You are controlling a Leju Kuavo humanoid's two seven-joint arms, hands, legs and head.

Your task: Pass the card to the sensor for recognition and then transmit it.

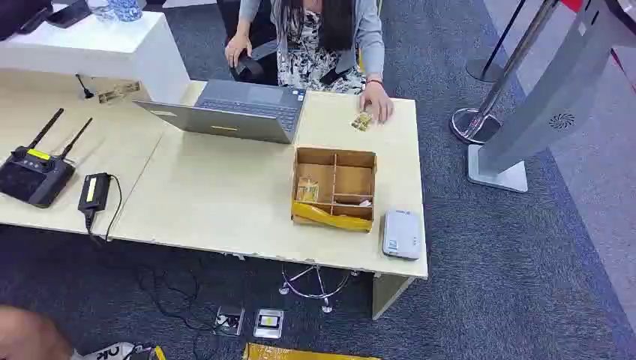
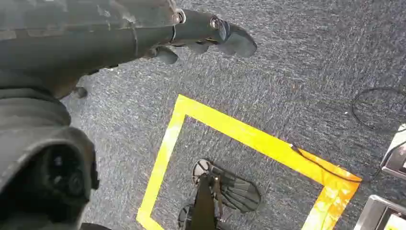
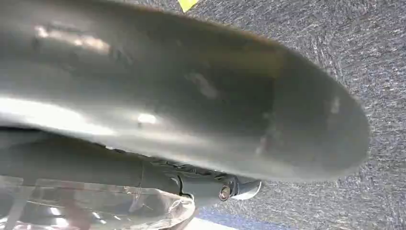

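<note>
A brown cardboard box (image 1: pixel 334 156) with several compartments stands on the light wooden table (image 1: pixel 217 202). A yellowish card (image 1: pixel 307 189) lies in its left compartment. The white flat sensor (image 1: pixel 402 234) lies just right of the box, near the table's front edge. Across the table a person's hand (image 1: pixel 377 105) rests beside another small card (image 1: pixel 362 121). My left hand (image 2: pixel 201 33) hangs over the carpet, fingers stretched out, holding nothing. My right hand (image 3: pixel 191 120) looms very close and blurred, and how its fingers lie is hidden.
An open grey laptop (image 1: pixel 236 111) sits at the table's far side before the seated person. A black device with antennas (image 1: pixel 34 174) and a power adapter (image 1: pixel 94 192) lie on the left. A grey kiosk (image 1: pixel 540 105) and stanchion (image 1: pixel 480 112) stand right. Yellow floor tape (image 2: pixel 230 129) marks the carpet.
</note>
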